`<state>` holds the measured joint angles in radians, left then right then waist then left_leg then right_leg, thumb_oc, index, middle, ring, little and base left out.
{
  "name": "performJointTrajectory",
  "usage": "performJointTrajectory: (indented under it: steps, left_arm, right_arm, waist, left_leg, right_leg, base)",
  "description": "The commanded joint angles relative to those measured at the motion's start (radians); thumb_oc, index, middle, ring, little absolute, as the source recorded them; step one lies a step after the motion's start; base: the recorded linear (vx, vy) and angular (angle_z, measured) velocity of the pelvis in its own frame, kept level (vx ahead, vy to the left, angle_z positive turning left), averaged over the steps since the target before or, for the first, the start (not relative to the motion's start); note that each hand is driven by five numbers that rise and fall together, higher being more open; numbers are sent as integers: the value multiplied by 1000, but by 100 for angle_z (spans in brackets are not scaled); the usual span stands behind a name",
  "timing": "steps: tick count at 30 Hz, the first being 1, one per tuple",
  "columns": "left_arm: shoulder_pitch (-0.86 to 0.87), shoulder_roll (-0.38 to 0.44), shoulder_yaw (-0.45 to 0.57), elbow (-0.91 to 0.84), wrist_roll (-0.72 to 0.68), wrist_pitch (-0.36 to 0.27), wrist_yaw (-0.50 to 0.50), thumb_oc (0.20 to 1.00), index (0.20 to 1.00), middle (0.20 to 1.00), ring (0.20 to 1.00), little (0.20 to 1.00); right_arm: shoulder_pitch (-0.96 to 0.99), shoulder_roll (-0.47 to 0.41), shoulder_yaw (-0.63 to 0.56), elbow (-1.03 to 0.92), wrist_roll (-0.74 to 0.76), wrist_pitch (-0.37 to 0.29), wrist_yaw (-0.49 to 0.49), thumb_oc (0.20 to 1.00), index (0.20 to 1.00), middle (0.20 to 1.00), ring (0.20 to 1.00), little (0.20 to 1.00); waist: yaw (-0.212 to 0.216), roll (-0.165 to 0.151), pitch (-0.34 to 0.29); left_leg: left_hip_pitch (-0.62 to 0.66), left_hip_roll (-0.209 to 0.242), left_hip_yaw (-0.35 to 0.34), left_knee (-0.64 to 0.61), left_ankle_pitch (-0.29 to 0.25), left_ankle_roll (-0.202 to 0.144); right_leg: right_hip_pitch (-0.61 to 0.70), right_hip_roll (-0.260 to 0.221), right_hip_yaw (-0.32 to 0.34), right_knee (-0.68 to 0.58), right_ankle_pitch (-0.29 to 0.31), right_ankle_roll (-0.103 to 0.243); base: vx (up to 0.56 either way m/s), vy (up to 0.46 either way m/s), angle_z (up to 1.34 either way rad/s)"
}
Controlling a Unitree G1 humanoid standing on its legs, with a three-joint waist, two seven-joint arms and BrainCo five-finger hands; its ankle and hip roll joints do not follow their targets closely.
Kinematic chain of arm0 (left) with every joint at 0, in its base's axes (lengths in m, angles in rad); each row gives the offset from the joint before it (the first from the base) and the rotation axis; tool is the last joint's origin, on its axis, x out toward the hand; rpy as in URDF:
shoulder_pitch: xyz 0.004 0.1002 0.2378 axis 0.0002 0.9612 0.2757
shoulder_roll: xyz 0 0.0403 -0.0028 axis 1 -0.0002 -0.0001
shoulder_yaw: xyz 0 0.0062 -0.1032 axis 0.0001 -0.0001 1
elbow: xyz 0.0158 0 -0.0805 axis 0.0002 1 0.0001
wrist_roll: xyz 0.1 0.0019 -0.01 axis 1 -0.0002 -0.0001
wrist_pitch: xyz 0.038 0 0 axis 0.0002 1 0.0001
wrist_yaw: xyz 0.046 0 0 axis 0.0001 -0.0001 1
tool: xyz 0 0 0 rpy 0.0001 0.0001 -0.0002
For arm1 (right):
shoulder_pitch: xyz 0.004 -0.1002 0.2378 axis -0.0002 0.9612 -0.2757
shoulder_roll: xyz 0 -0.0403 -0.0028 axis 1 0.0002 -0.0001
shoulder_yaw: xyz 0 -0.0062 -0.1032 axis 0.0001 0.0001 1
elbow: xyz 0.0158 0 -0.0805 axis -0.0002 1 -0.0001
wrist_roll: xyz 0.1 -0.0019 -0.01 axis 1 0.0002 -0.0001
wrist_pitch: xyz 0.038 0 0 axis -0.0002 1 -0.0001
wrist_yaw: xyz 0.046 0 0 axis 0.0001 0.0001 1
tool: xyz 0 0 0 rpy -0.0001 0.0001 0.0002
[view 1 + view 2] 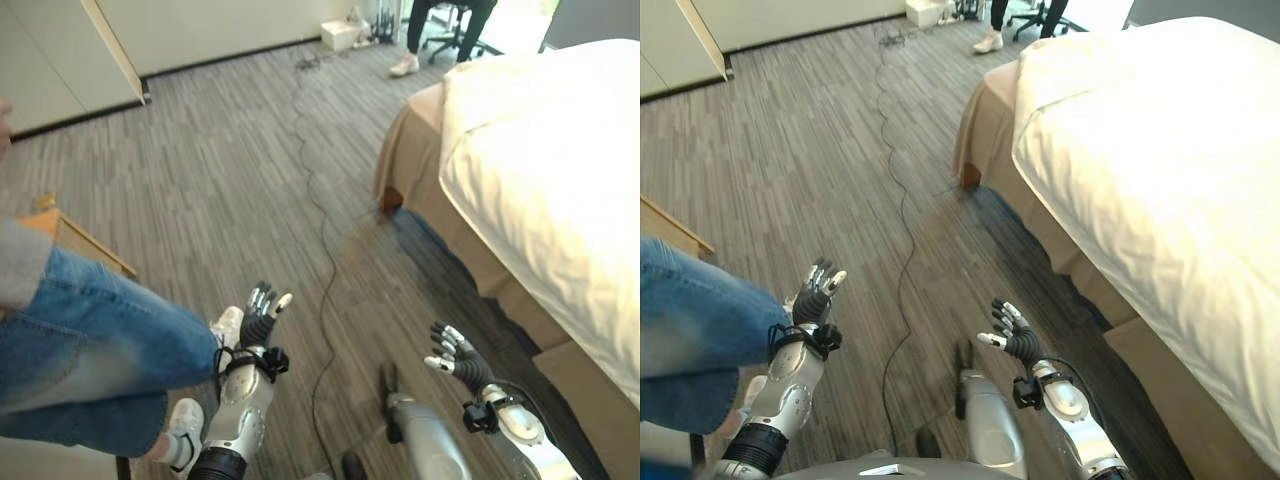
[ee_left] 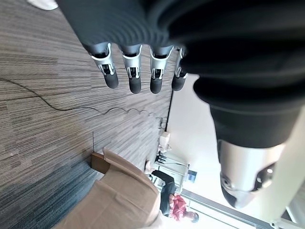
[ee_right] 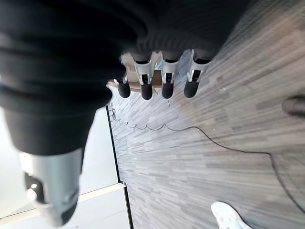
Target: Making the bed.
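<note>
Left hand (image 1: 262, 318): fingers relaxed, empty, above floor | Right hand (image 1: 457, 357): fingers spread, empty, near bed (image 1: 560, 190) side | White duvet (image 1: 1160, 170): covers bed

The bed (image 1: 540, 170) is standing at the right, a person's leg (image 1: 80, 340) is reaching in at the left, the floor (image 1: 230, 170) lying between.

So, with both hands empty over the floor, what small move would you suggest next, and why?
Probably turn right and step toward the bed. The left hand and right hand hang open above the carpet, touching nothing, while the white cover lies off to the right, seemingly out of reach.
</note>
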<state>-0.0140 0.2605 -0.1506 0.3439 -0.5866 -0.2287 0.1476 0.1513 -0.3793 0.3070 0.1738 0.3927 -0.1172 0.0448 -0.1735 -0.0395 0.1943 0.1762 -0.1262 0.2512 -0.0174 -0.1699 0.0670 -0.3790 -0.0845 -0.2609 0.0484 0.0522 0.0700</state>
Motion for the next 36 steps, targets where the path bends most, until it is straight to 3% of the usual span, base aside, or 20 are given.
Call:
performJointTrajectory:
  steps: [1,4,6,7,10,11,14,16,20,21,22,24,26,28,30,31,32,34,35,36]
  left_arm:
    - [-5,27,-3,-96,3,-37,-42,1000,1000,1000,1000,1000]
    - [-2,-2,-9,-91,-56,-43,-32,1000,1000,1000,1000,1000]
    - [3,-14,-12,-98,-112,-43,-42,1000,1000,1000,1000,1000]
    - [5,-13,-20,-105,-103,-39,-41,1000,1000,1000,1000,1000]
    - [-24,-11,-39,-94,-91,-39,-10,1000,1000,1000,1000,1000]
    - [-25,-11,-39,-93,-91,-39,-10,1000,1000,1000,1000,1000]
    - [-35,-7,-33,-89,-101,-50,-23,1000,1000,1000,1000,1000]
    - [-32,-7,-30,-68,-94,-60,-22,1000,1000,1000,1000,1000]
    - [-37,-13,-18,-64,-115,-77,-10,1000,1000,1000,1000,1000]
    - [-35,-10,1,-79,-120,-90,2,1000,1000,1000,1000,1000]
    - [-35,-10,2,-79,-120,-90,2,1000,1000,1000,1000,1000]
    - [6,-2,64,-92,-124,-103,12,1000,1000,1000,1000,1000]
    - [55,3,99,-117,-120,-106,9,1000,1000,1000,1000,1000]
    - [67,5,98,-107,-119,-94,-8,1000,1000,1000,1000,1000]
    - [58,15,81,-86,-104,-84,-6,1000,1000,1000,1000,1000]
    - [38,43,65,-84,-65,-76,-1,1000,1000,1000,1000,1000]
    - [37,65,68,-96,-41,-69,-5,1000,1000,1000,1000,1000]
    - [44,103,70,-102,-2,-54,-15,1000,1000,1000,1000,1000]
    - [35,108,65,-85,9,-51,-18,1000,1000,1000,1000,1000]
    - [35,108,65,-85,9,-51,-18,1000,1000,1000,1000,1000]
  right_arm:
    - [-42,-28,-25,-3,-5,-50,17,1000,1000,1000,1000,1000]
    - [-72,-50,-26,14,-27,-51,-8,1000,1000,1000,1000,1000]
    - [-77,-64,-30,-27,10,-62,-9,1000,1000,1000,1000,1000]
    - [-71,-74,-30,-31,21,-62,-5,1000,1000,1000,1000,1000]
    - [-63,-96,-34,-33,-19,-55,-40,1000,1000,1000,1000,1000]
    - [-64,-95,-35,-33,-19,-55,-40,1000,1000,1000,1000,1000]
    - [-39,-102,-48,-33,-46,-65,-37,1000,1000,1000,1000,1000]
    - [-18,-109,-61,-17,-91,-69,-35,1000,1000,1000,1000,1000]
    - [-13,-115,-66,-14,-99,-72,-32,1000,1000,1000,1000,1000]
    - [-25,-122,-65,-6,-107,-68,-33,1000,1000,1000,1000,1000]
    - [-25,-122,-64,-6,-107,-68,-33,1000,1000,1000,1000,1000]
    - [-42,-125,-62,17,-104,-64,-22,1000,1000,1000,1000,1000]
    - [-30,-120,-72,16,-96,-53,-2,1000,1000,1000,1000,1000]
    - [-21,-109,-87,31,-114,-36,19,1000,1000,1000,1000,1000]
    - [-17,-96,-93,30,-114,-29,4,1000,1000,1000,1000,1000]
    - [-15,-61,-88,16,-55,-28,2,1000,1000,1000,1000,1000]
    - [-13,-38,-79,10,4,-33,5,1000,1000,1000,1000,1000]
    - [6,-20,-54,-2,65,-28,58,1000,1000,1000,1000,1000]
    - [16,-32,-43,-11,38,-25,76,1000,1000,1000,1000,1000]
    - [16,-32,-43,-11,38,-25,76,1000,1000,1000,1000,1000]
  waist:
    - [-1,39,-67]
    - [1,78,-82]
    - [0,67,-85]
    - [17,58,-71]
    - [51,33,-36]
    - [50,30,-38]
    - [67,34,-39]
    - [70,65,-37]
    - [69,78,-36]
    - [86,82,-42]
    - [87,81,-41]
    - [127,75,-58]
    - [131,68,-64]
    - [115,60,-83]
    - [111,54,-82]
    - [91,58,-61]
    - [85,59,-39]
    - [60,75,-26]
    - [42,86,-16]
    - [42,87,-16]
  left_leg:
    - [95,91,-142,-33,42,-63]
    - [40,140,-123,220,103,-121]
    - [-70,205,-66,556,260,-201]
    - [-131,213,-60,679,285,-219]
    - [-276,252,-22,728,257,-196]
    - [-277,248,-21,724,261,-194]
    - [-330,254,-8,377,187,-137]
    - [-350,294,-88,101,317,-170]
    - [-378,340,-160,23,377,-200]
    - [-392,372,-285,6,404,-232]
    - [-388,373,-282,5,404,-233]
    - [-371,373,-523,63,378,-262]
    - [-358,337,-602,146,311,-273]
    - [-324,317,-530,104,232,-249]
    - [-317,298,-497,116,211,-222]
    - [-278,251,-440,101,198,-171]
    - [-248,238,-418,89,193,-152]
    - [-212,217,-379,21,213,-126]
    - [-189,214,-366,-13,221,-117]
    - [-189,214,-366,-13,221,-117]
  right_leg:
    - [112,-6,17,9,106,53]
    - [174,16,-11,14,77,16]
    - [245,32,-26,-21,42,-34]
    - [286,35,-18,-32,20,-52]
    - [386,34,19,-71,-12,-61]
    - [384,31,19,-71,-11,-61]
    - [442,21,69,-61,-57,-19]
    - [492,13,126,-47,-116,-3]
    - [520,-18,182,-26,-150,15]
    - [535,-43,265,-7,-176,25]
    - [536,-43,267,-4,-178,24]
    - [549,-80,382,5,-194,50]
    - [537,-138,434,4,-168,82]
    - [496,-205,457,52,-87,123]
    - [445,-234,486,130,-9,117]
    - [348,-231,521,266,106,51]
    - [299,-240,497,311,164,30]
    - [240,-204,466,362,202,29]
    - [203,-143,448,404,151,27]
    - [203,-143,448,404,151,27]
  base:
    - [560,-114,30]
    - [538,-119,30]
    - [437,-263,30]
    - [564,-288,-13]
    - [288,-92,-31]
    - [424,50,-59]
    - [515,155,-66]
    - [543,296,-99]
    - [403,275,-88]
    - [336,241,-77]
    - [677,503,-81]
    - [591,486,-174]
    - [440,508,-186]
    - [403,582,-103]
    - [290,538,-51]
    - [244,595,-38]
    - [306,789,-41]
    - [179,541,-52]
    - [128,334,-35]
    - [181,464,-14]
